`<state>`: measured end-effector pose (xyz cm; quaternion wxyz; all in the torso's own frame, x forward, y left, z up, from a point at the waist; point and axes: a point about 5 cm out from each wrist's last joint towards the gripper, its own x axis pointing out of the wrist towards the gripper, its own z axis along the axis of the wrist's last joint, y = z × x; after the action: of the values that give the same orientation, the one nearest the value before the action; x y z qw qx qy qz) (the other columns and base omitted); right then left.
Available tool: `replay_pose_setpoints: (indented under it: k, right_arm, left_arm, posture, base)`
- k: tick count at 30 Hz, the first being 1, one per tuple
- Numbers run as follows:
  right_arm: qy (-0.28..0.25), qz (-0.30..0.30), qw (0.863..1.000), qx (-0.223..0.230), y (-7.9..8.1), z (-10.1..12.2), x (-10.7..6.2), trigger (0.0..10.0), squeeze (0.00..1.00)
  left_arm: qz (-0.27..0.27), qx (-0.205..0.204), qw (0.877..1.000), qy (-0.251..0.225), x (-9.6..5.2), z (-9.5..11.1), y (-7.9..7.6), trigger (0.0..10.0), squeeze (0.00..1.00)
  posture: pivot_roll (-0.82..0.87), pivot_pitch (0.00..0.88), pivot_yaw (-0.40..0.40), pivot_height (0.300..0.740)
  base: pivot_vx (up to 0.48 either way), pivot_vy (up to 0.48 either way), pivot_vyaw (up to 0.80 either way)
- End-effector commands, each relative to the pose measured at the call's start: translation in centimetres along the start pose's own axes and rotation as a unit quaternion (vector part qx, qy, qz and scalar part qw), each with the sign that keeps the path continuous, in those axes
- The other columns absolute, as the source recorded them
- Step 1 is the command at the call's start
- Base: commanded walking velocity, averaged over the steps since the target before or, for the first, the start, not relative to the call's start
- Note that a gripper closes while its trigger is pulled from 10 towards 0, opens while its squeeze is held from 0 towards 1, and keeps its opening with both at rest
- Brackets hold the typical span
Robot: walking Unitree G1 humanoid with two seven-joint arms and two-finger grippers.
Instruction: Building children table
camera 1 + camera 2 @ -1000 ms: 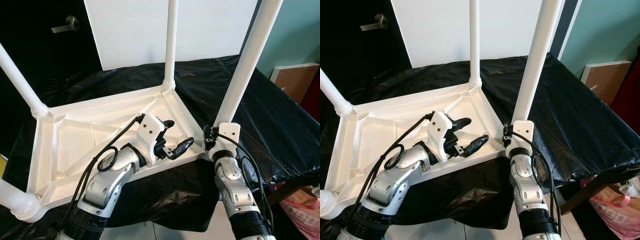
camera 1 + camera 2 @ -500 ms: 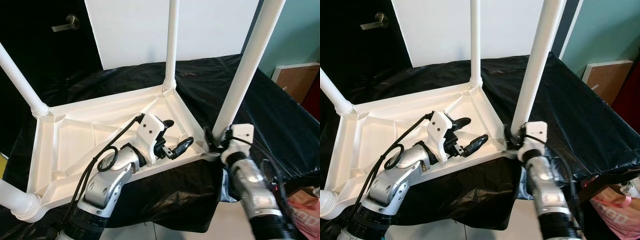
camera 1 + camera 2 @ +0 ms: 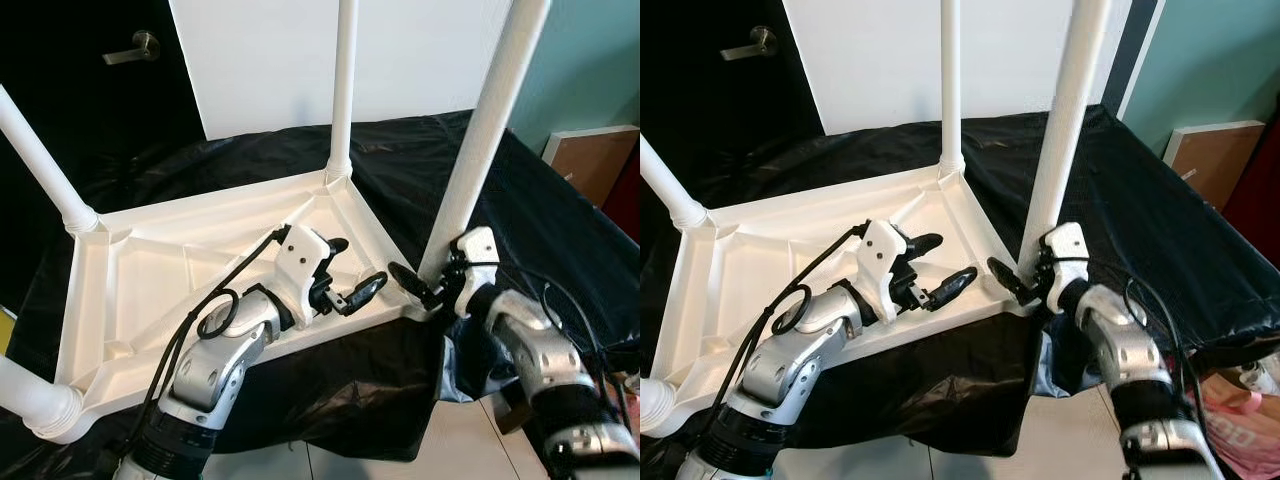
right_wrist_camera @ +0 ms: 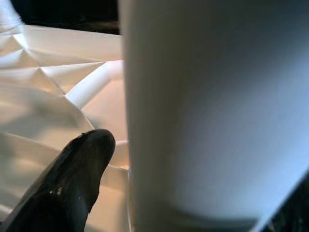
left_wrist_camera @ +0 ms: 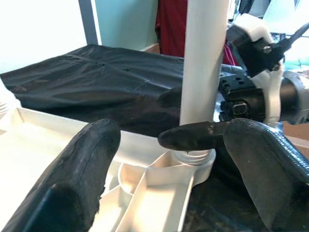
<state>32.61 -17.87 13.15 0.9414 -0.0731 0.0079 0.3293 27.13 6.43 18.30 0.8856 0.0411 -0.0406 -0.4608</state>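
Leg (image 3: 487,130) and socket are seen in the left eye view at the near right corner of the upturned tabletop (image 3: 150,290), which lies on a black sheet (image 3: 560,220); the leg's long axis runs nearly upright, tilted slightly. The right gripper (image 3: 437,280) is set around the leg's base, one finger (image 3: 408,284) showing on the tabletop side, the other hidden behind the leg, so a firm clamp cannot be told. The left gripper (image 3: 345,273) is held spread and empty over the tabletop's inner rim, just beside that corner, pointing at the leg. In the right eye view the same layout is shown, the right arm being the nearer to the leg. In the left wrist view the leg is seen straight ahead between parted fingers (image 5: 79,164), seated in its socket. In the right wrist view the leg stands close beside one black finger (image 4: 72,179), with a gap between them.
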Motion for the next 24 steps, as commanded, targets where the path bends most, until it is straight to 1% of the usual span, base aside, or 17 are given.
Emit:
replay_pose_setpoints:
  k: [1, 2, 3, 10, 11, 12, 14, 16, 17, 18, 19, 20, 22, 23, 24]
  right_arm:
    - [0.019, 0.017, 1.000, -0.010, 0.2, -0.5, 0.2, 3.6, 0.00]
    - [0.023, 0.019, 0.999, -0.010, 0.0, -0.6, 0.1, 0.0, 0.00]
    - [0.030, 0.023, 0.999, -0.008, -0.2, -0.9, 0.0, 0.0, 0.00]
    - [0.038, 0.024, 0.999, 0.002, -0.4, -1.3, -0.4, 0.0, 0.00]
    - [0.037, 0.017, 0.999, 0.013, -0.5, -1.4, -0.5, 0.0, 0.00]
    - [0.034, 0.009, 0.999, 0.029, -0.5, -1.5, -0.7, 10.0, 0.00]
    - [0.032, -0.001, 0.999, 0.036, -0.4, -1.6, -0.7, 10.0, 0.00]
    - [0.028, -0.024, 0.998, 0.041, -0.3, -1.9, -0.7, 10.0, 0.00]
    - [0.028, -0.024, 0.998, 0.041, -0.3, -1.9, -0.7, 10.0, 0.00]
    - [0.024, -0.042, 0.998, 0.044, -0.2, -1.9, -0.7, 10.0, 0.00]
    - [0.024, -0.042, 0.998, 0.044, -0.2, -1.9, -0.7, 10.0, 0.00]
    - [0.023, -0.075, 0.996, 0.045, 0.0, -2.0, -0.6, 10.0, 0.00]
    - [0.023, -0.075, 0.996, 0.045, 0.0, -2.0, -0.6, 10.0, 0.00]
    - [0.021, -0.113, 0.992, 0.047, 0.2, -2.1, -0.5, 10.0, 0.00]
    - [0.021, -0.113, 0.992, 0.047, 0.2, -2.1, -0.5, 10.0, 0.00]
  left_arm:
    - [0.001, 0.005, 1.000, 0.003, 0.1, -0.1, 0.2, 10.0, 0.00]
    - [0.004, 0.005, 1.000, 0.002, 0.0, -0.1, 0.2, 10.0, 0.00]
    - [0.009, 0.005, 1.000, 0.001, -0.1, 0.0, 0.2, 10.0, 0.00]
    - [0.011, 0.004, 1.000, 0.001, -0.2, -0.1, 0.2, 10.0, 0.00]
    - [0.012, 0.004, 1.000, 0.001, -0.2, -0.1, 0.2, 10.0, 0.00]
    - [0.012, 0.005, 1.000, 0.001, -0.2, -0.1, 0.1, 10.0, 0.00]
    - [0.012, 0.005, 1.000, 0.001, -0.2, -0.2, 0.1, 10.0, 0.00]
    - [0.011, 0.005, 1.000, 0.002, -0.2, -0.2, 0.1, 10.0, 0.00]
    - [0.011, 0.005, 1.000, 0.002, -0.2, -0.2, 0.1, 10.0, 0.00]
    - [0.010, 0.005, 1.000, 0.002, -0.2, -0.2, 0.1, 10.0, 0.00]
    - [0.010, 0.005, 1.000, 0.002, -0.2, -0.2, 0.1, 10.0, 0.00]
    - [0.008, 0.005, 1.000, 0.003, -0.2, -0.2, 0.0, 10.0, 0.00]
    - [0.008, 0.005, 1.000, 0.003, -0.2, -0.2, 0.0, 10.0, 0.00]
    - [0.005, 0.004, 1.000, 0.004, -0.2, -0.2, 0.0, 10.0, 0.00]
    - [0.005, 0.004, 1.000, 0.004, -0.2, -0.2, 0.0, 10.0, 0.00]
  posture:
    - [-0.14, 0.005, -0.033, 0.740]
    - [-0.13, 0.004, -0.042, 0.740]
    - [-0.12, 0.004, -0.044, 0.740]
    - [-0.12, 0.000, -0.054, 0.740]
    - [-0.11, 0.000, -0.060, 0.740]
    - [-0.11, 0.000, -0.061, 0.740]
    - [-0.11, 0.000, -0.062, 0.740]
    - [-0.11, 0.000, -0.061, 0.740]
    - [-0.11, 0.000, -0.061, 0.740]
    - [-0.11, 0.000, -0.058, 0.740]
    - [-0.11, 0.000, -0.058, 0.740]
    - [-0.12, 0.000, -0.055, 0.740]
    - [-0.12, 0.000, -0.055, 0.740]
    - [-0.12, 0.000, -0.051, 0.740]
    - [-0.12, 0.000, -0.051, 0.740]
  base:
    - [0.000, 0.000, 0.00]
    - [0.000, 0.000, 0.00]
    - [0.000, 0.000, 0.00]
    - [0.000, 0.000, 0.00]
    - [0.000, 0.000, 0.00]
    - [0.000, 0.000, 0.00]
    - [0.000, 0.000, 0.00]
    - [0.000, 0.000, 0.00]
    - [0.000, 0.000, 0.00]
    - [0.000, 0.000, 0.00]
    - [0.000, 0.000, 0.00]
    - [0.000, 0.000, 0.00]
    - [0.000, 0.000, 0.00]
    - [0.000, 0.000, 0.00]
    - [0.000, 0.000, 0.00]
